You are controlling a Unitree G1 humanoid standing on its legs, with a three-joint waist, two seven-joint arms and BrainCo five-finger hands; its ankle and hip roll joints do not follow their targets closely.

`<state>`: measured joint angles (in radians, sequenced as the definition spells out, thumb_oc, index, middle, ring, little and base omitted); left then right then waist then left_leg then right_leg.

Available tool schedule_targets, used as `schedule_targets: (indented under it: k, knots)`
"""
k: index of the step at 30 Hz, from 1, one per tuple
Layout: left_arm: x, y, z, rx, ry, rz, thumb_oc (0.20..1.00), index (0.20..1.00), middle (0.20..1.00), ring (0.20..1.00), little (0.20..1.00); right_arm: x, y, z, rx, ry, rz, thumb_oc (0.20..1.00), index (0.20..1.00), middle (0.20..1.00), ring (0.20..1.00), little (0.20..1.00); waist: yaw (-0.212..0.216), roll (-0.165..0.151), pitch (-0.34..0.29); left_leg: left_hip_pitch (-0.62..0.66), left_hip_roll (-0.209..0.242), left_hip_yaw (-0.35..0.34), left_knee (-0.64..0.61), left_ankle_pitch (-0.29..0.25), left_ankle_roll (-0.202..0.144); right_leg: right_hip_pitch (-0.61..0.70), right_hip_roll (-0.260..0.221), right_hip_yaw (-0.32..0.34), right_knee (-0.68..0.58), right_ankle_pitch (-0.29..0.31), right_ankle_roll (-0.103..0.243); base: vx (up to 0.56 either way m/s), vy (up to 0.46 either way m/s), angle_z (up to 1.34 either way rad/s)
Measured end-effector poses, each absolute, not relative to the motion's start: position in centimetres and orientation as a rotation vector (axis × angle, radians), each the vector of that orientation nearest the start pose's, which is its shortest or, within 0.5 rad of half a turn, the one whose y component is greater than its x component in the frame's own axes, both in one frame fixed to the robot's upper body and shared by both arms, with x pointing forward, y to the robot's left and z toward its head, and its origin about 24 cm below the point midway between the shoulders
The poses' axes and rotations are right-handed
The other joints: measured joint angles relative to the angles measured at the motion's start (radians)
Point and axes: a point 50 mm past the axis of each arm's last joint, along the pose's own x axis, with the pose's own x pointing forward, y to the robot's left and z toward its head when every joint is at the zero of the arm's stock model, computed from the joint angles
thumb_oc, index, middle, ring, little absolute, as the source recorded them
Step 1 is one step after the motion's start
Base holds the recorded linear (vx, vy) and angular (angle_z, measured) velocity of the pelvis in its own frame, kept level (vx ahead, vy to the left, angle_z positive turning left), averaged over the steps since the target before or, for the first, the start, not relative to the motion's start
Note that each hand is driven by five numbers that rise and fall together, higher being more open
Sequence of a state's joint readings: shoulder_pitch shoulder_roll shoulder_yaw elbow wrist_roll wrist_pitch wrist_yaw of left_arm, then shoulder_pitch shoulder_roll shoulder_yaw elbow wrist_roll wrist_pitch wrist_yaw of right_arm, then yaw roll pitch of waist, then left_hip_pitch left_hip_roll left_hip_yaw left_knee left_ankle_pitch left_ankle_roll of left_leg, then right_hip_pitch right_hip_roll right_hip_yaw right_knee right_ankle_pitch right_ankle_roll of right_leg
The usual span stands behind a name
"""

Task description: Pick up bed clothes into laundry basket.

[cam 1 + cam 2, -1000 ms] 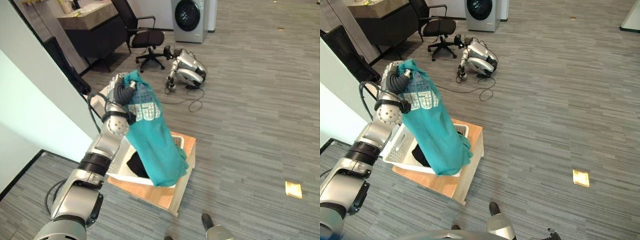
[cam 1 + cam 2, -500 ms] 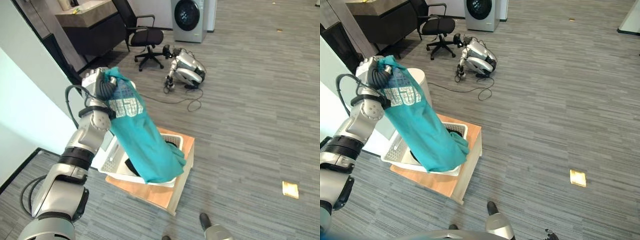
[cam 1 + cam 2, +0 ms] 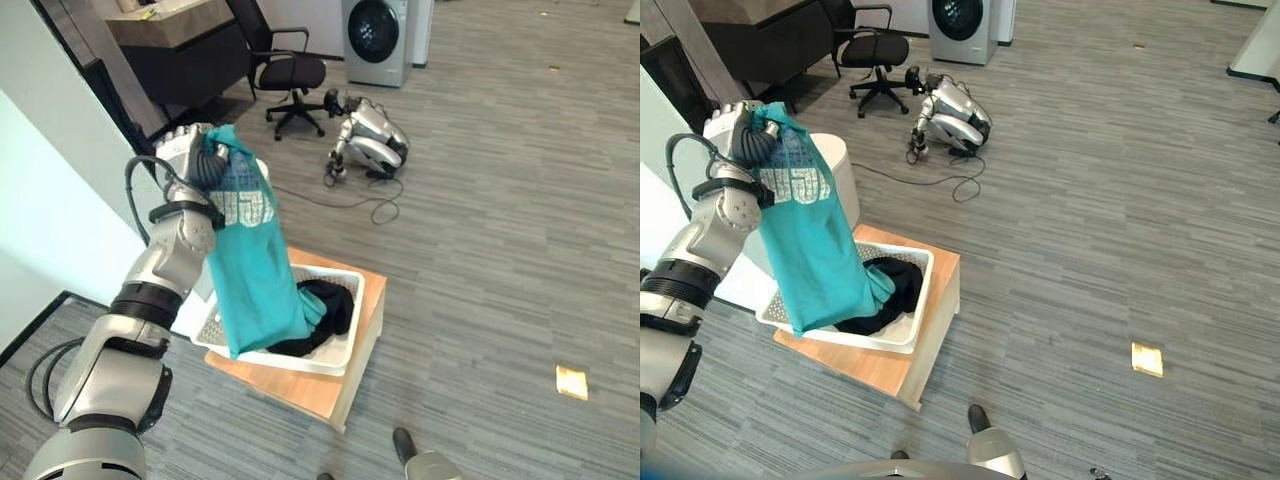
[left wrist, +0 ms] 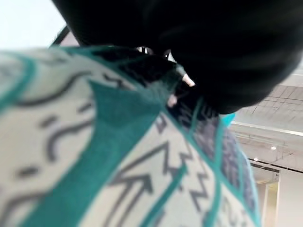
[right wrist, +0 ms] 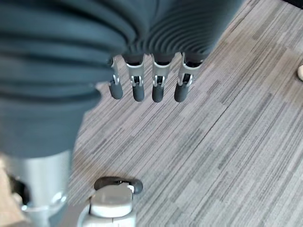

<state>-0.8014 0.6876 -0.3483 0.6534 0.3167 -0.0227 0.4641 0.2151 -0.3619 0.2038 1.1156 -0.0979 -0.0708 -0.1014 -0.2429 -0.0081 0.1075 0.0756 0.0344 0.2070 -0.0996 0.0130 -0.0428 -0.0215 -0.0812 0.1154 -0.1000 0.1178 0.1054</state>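
My left hand point(image 3: 192, 158) is raised high and shut on the top of a teal shirt point(image 3: 250, 270) with a white printed panel. The shirt hangs straight down, its lower end resting in the white laundry basket point(image 3: 340, 358). A black garment point(image 3: 325, 312) lies inside the basket beside the shirt's hem. The basket sits on a low wooden platform point(image 3: 345, 385). In the left wrist view the teal printed cloth point(image 4: 118, 179) lies close against the hand's dark cover. My right hand point(image 5: 149, 78) hangs over the grey floor with its fingers straight and nothing in it.
A white cylindrical bin point(image 3: 830, 180) stands behind the shirt. Further back lie a silver robot dog point(image 3: 372, 138) with a cable, a black office chair point(image 3: 290, 72), a washing machine point(image 3: 378, 35) and a dark cabinet point(image 3: 175, 50). A yellow scrap point(image 3: 571, 381) lies on the floor.
My left hand has swung the shirt leftward, so its lower end now lies further left in the basket and the black garment is uncovered. The camera has shifted too.
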Motion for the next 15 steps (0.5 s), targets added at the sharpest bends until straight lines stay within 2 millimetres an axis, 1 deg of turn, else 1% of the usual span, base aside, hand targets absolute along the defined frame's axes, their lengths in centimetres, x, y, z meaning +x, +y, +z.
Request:
schedule_targets:
  k: [3, 4, 5, 6, 8, 9, 11, 12, 15]
  knots:
    - [37.2, 23.7, 16.4, 0.995, -0.303, 0.358, 0.200, 0.200, 0.200, 0.200, 0.200, 2.9, -27.0, -15.4, -0.544, 1.262, -0.023, 1.000, 1.000, 1.000, 1.000, 1.000, 0.000, 0.001, -0.007, -0.004, 0.000, 0.000, 0.000, 0.000, 0.000, -0.004, 0.000, 0.000, 0.000, 0.001, -0.001, 0.00, 0.000, 0.00]
    - [37.1, 23.0, 15.0, 0.926, -0.273, 0.344, 0.200, 0.200, 0.200, 0.200, 0.200, 2.8, -27.0, -15.4, -0.545, 1.268, -0.024, 1.000, 1.000, 1.000, 1.000, 1.000, 0.000, 0.003, -0.014, -0.005, 0.000, -0.001, 0.000, 0.000, 0.000, -0.004, 0.000, 0.000, 0.000, 0.001, -0.001, 0.00, 0.000, 0.00]
    - [36.9, 22.1, 13.2, 0.876, -0.231, 0.309, 0.200, 0.200, 0.200, 0.200, 0.200, 2.7, -26.9, -15.5, -0.543, 1.271, -0.024, 1.000, 1.000, 1.000, 1.000, 1.000, 0.001, 0.003, -0.018, -0.005, 0.000, -0.002, 0.000, 0.000, 0.001, -0.004, 0.000, -0.002, 0.000, 0.001, -0.001, 0.00, 0.000, 0.00]
    - [36.6, 21.4, 12.0, 0.864, -0.205, 0.279, 0.200, 0.200, 0.200, 0.200, 0.200, 2.8, -26.8, -15.5, -0.541, 1.269, -0.024, 1.000, 1.000, 1.000, 1.000, 1.000, 0.001, 0.002, -0.018, -0.006, 0.000, -0.002, 0.000, 0.000, 0.001, -0.006, 0.000, -0.002, 0.000, 0.001, -0.001, 0.00, 0.000, 0.00]
    - [35.5, 19.8, 7.8, 0.837, -0.089, 0.187, 0.200, 0.200, 0.200, 0.200, 0.200, 3.4, -26.3, -15.6, -0.532, 1.256, -0.018, 1.000, 1.000, 1.000, 1.000, 1.000, 0.000, 0.002, -0.019, -0.019, 0.000, -0.002, 0.000, 0.001, 0.002, -0.018, 0.000, -0.002, 0.000, 0.002, -0.003, 0.00, 0.000, 0.00]
    - [35.1, 19.6, 6.5, 0.832, -0.046, 0.164, 0.200, 0.200, 0.200, 0.200, 0.200, 3.5, -26.2, -15.6, -0.534, 1.252, -0.011, 1.000, 1.000, 1.000, 1.000, 1.000, -0.001, 0.002, -0.019, -0.022, 0.000, -0.002, 0.000, 0.001, 0.002, -0.022, 0.000, -0.002, 0.000, 0.003, -0.004, 0.00, 0.000, 0.00]
    - [34.5, 19.3, 4.5, 0.829, 0.032, 0.135, 0.200, 0.200, 0.200, 0.200, 0.200, 3.6, -26.2, -15.6, -0.534, 1.249, -0.011, 1.000, 1.000, 1.000, 1.000, 1.000, 0.000, 0.001, -0.019, -0.024, 0.000, -0.002, 0.000, 0.001, 0.002, -0.024, 0.000, -0.002, -0.001, 0.003, -0.004, 0.00, 0.000, 0.00]
    - [34.4, 19.5, 3.8, 0.835, 0.060, 0.132, 0.200, 0.200, 0.200, 0.200, 0.200, 3.6, -26.2, -15.6, -0.536, 1.249, -0.013, 1.000, 1.000, 1.000, 1.000, 1.000, -0.001, 0.001, -0.019, -0.025, 0.001, -0.002, 0.000, 0.001, 0.002, -0.026, 0.000, -0.002, -0.002, 0.003, -0.004, 0.00, 0.000, 0.00]
    - [33.7, 20.7, 1.8, 0.866, 0.174, 0.147, 0.200, 0.200, 0.200, 0.200, 0.200, 3.4, -26.4, -15.7, -0.532, 1.261, -0.036, 1.000, 1.000, 1.000, 1.000, 1.000, -0.004, 0.001, -0.019, -0.029, 0.001, -0.001, 0.000, 0.000, 0.003, -0.030, 0.001, -0.001, -0.003, 0.003, -0.003, 0.00, 0.000, 0.00]
